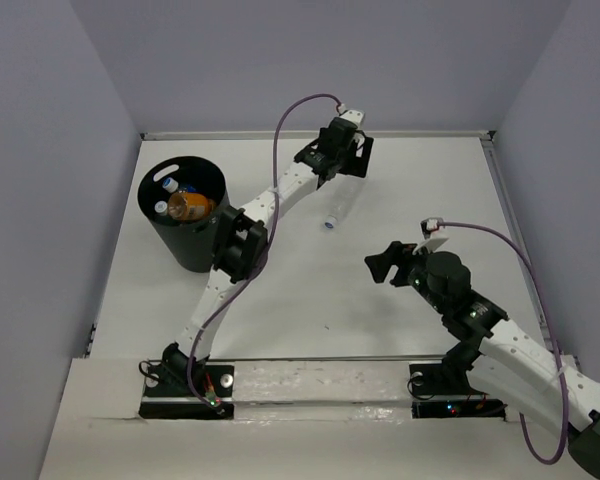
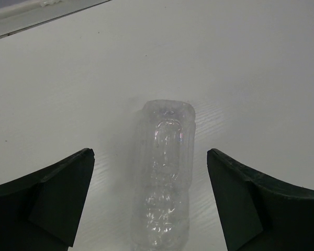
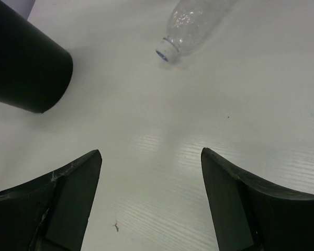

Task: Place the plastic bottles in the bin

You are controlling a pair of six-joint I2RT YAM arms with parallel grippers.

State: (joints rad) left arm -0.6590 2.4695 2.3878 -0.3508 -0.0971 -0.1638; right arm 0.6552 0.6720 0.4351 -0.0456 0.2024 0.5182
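Right up against your left wrist lens, the black two-finger left claw (image 2: 149,157) stands wide open, one finger at each side of the view. The clear crumpled plastic bottle (image 2: 165,178) lies on its side in the gap between them, and neither finger touches it.

Now sweep the overhead view from the left. The black cylindrical bin (image 1: 185,250) stands upright on the white desk (image 1: 380,330) at the far left. Inside it you can see an orange bottle (image 1: 190,207) and two clear bottles with blue caps (image 1: 170,184), packed close together. The left arm runs just beside the bin and stretches toward the far middle of the desk. Just near of that claw, the clear bottle rests flat on the desk, well apart from the bin, its capped end toward the arm bases and its base toward the claw.

Further right, your black two-finger right claw (image 3: 150,151) is spread open too and grips nothing. It hangs over bare desk, facing the bottle's cap and well apart from it. The bin's wall shows at the far left of its view.
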